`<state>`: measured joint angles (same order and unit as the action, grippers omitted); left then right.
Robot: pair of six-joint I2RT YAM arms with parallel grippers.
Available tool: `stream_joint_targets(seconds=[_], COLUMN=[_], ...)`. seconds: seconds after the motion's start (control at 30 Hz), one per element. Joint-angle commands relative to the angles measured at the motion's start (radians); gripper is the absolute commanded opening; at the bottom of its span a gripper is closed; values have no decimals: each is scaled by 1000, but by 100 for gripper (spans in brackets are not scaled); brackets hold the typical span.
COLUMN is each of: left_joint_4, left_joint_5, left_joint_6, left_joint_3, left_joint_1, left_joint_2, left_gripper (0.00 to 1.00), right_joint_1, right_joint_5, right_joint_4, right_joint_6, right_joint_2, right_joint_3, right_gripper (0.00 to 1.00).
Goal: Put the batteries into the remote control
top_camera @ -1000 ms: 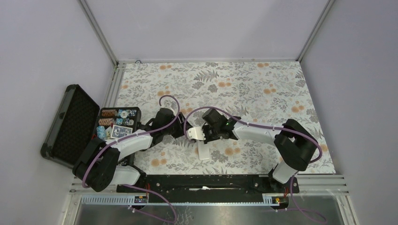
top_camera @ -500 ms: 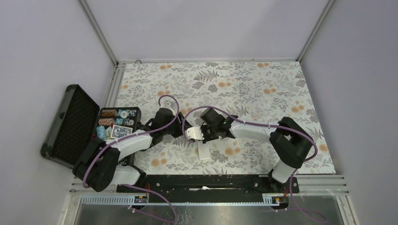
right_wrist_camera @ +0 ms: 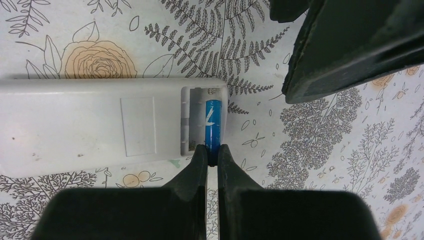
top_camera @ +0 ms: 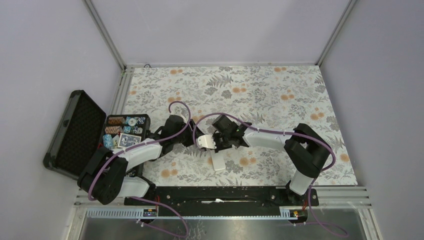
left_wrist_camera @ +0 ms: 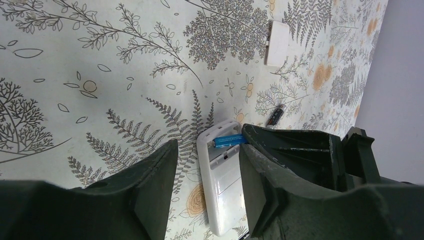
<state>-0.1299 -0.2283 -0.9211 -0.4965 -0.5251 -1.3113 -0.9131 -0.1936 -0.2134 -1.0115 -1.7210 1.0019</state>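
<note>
Loading the first cell is the step in hand. The right gripper [right_wrist_camera: 210,155] has its jaws clamped on one end of the blue battery [right_wrist_camera: 213,125], which lies in the open bay of the remote control [right_wrist_camera: 100,127], mid-desk [left_wrist_camera: 75,60]. The left gripper [left_wrist_camera: 207,142] hovers beside, jaws apart and empty. The next move likely calls for seating the cell flat, releasing it, then fetching the dark battery [left_wrist_camera: 276,116] lying nearby.
</note>
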Motion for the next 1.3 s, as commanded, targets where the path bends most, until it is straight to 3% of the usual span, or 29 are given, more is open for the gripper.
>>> stream_joint_targets(seconds=[0.0, 0.83, 1.27], left_joint_4=[-59, -72, -71], left_joint_5=[-14, -23, -24], left_joint_6=[5, 5, 5], left_joint_3=[12, 16, 22], left_joint_1=[7, 7, 7], left_joint_2=[-8, -17, -10], left_gripper=[50, 50, 50], right_joint_1=[9, 5, -6], right_joint_5=[-5, -6, 11], right_joint_4=[-15, -18, -46], right_joint_6=[11, 55, 54], right_joint_2=[-12, -10, -9], right_joint_3=[43, 62, 70], right_gripper=[1, 17, 19])
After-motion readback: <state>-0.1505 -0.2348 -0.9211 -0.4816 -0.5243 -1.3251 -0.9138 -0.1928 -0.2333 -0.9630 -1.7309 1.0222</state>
